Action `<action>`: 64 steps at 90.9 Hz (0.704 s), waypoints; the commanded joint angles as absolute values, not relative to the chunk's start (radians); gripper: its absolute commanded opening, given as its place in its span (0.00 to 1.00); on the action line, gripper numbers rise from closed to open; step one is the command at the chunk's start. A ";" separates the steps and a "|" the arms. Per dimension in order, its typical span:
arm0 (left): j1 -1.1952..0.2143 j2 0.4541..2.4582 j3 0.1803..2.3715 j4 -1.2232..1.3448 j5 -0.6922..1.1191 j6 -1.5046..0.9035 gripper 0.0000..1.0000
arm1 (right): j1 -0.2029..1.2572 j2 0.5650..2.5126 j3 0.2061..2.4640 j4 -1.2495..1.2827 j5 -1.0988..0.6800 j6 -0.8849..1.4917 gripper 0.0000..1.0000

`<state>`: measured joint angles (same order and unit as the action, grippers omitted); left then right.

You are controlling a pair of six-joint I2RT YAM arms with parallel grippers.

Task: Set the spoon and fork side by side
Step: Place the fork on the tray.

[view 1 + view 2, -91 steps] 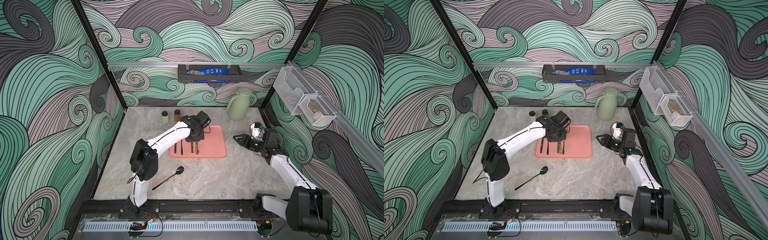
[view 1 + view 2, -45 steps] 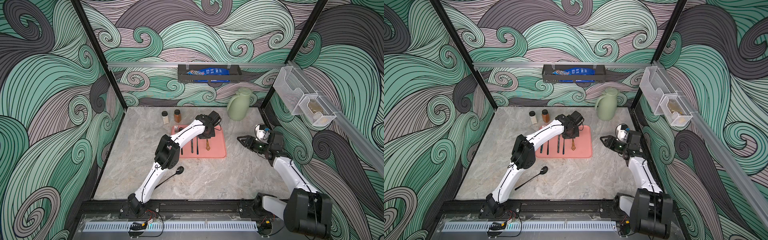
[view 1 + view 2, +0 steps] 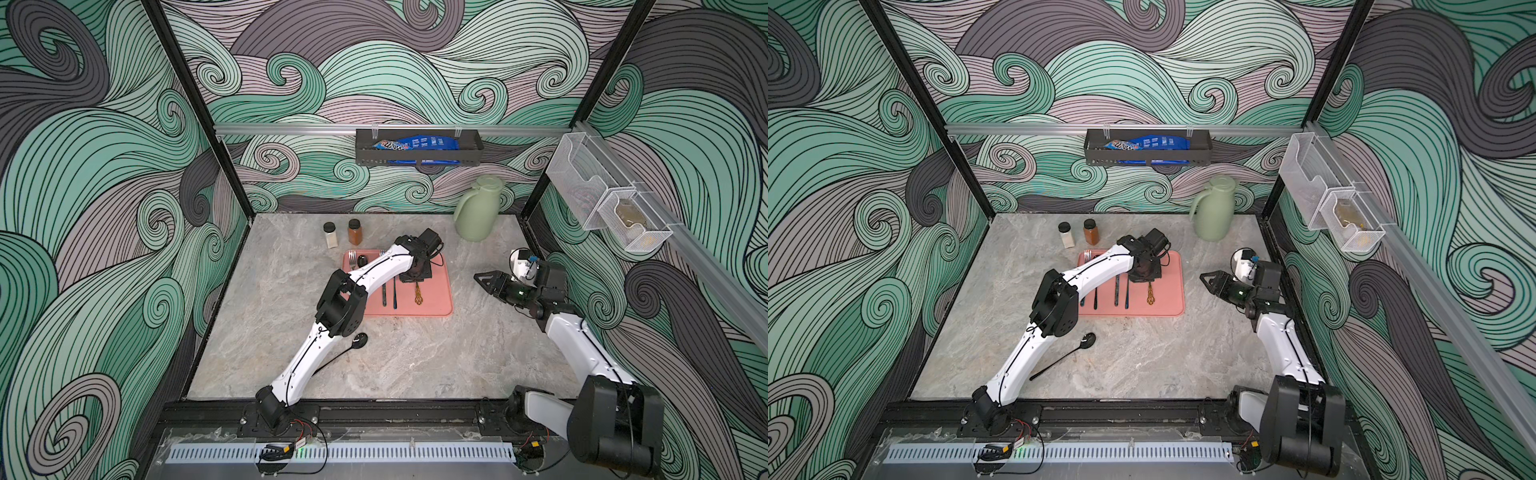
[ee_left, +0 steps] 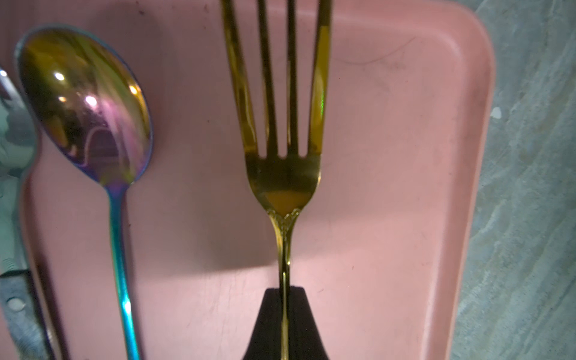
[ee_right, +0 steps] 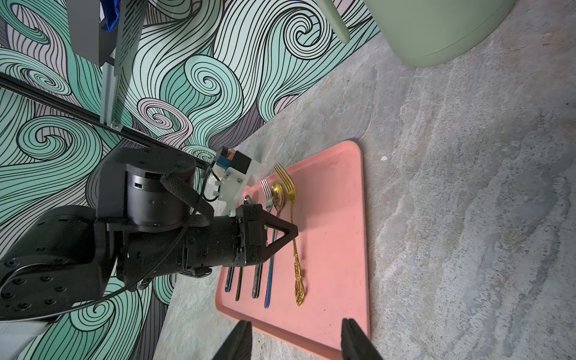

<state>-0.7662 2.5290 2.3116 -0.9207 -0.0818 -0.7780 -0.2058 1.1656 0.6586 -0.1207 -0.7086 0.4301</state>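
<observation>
My left gripper [image 3: 415, 277] is shut on the thin handle of the gold fork [image 4: 284, 174], over the pink tray [image 3: 445, 291]. The fork [image 5: 297, 274] lies lengthwise on the tray, close beside and parallel to the iridescent spoon [image 4: 84, 106]. That spoon's handle [image 3: 1126, 296] runs just left of the gold handle [image 3: 1150, 296] in a top view. My right gripper [image 5: 296, 327] is open with nothing between its fingers, off the tray's right side [image 3: 1208, 279]. Seen from the right wrist, the left gripper [image 5: 293, 232] covers a thin part of the fork's handle.
More dark-handled cutlery and a silver fork [image 3: 352, 257] lie on the tray's left part. A black spoon [image 3: 357, 340] rests on the marble table under my left arm. Two spice jars [image 3: 330, 235] and a green jug [image 3: 476, 210] stand at the back.
Over the last second my left gripper carried the gold fork rightward across the tray, next to the iridescent spoon, and its elbow swung in. The right gripper drew back slightly.
</observation>
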 commanded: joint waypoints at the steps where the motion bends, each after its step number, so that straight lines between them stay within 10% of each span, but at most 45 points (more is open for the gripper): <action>1: -0.769 2.552 2.349 -0.907 -0.067 -0.773 0.05 | -0.195 1.167 0.665 -0.118 -0.704 0.431 0.51; 41: -0.767 2.402 2.291 -0.988 -0.071 -0.752 0.30 | -0.076 1.109 0.727 -0.237 -0.602 0.490 0.51; 64: -0.766 1.967 1.790 -0.912 -0.119 -0.693 0.31 | 0.135 0.994 0.765 -0.308 -0.474 0.604 0.49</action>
